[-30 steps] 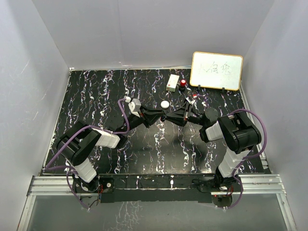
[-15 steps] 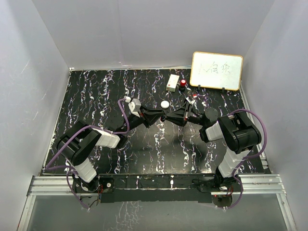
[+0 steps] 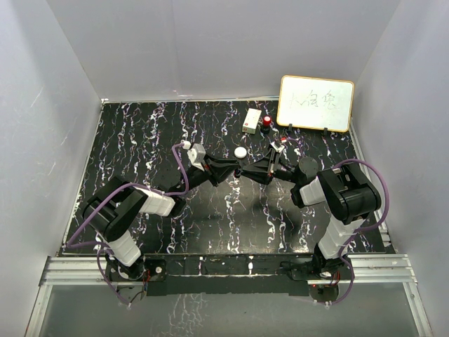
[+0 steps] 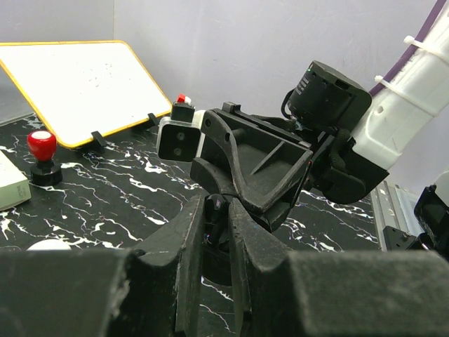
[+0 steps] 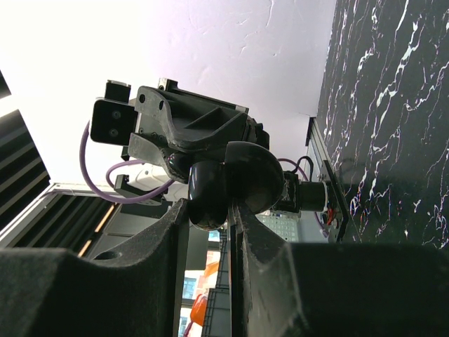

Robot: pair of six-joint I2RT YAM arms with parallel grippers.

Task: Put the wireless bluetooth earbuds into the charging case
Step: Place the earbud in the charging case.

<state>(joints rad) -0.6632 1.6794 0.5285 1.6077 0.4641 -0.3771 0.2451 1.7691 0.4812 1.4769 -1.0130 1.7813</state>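
My two grippers meet above the middle of the table. My left gripper (image 3: 236, 170) is shut on a tiny black earbud (image 4: 214, 209), pinched between its fingertips. My right gripper (image 3: 248, 170) is shut on the charging case (image 5: 210, 189), a glossy black rounded case with its lid (image 5: 256, 175) swung open. In the left wrist view the earbud sits right at the right gripper's tips, with the dark case (image 4: 219, 261) just below it. In the right wrist view the left gripper's tips touch the top of the case. A second earbud is not visible.
A yellow-framed whiteboard (image 3: 316, 103) stands at the back right. To the left of it are a red-topped knob (image 3: 267, 122) and a white box (image 3: 251, 121). A small white puck (image 3: 240, 152) lies just behind the grippers.
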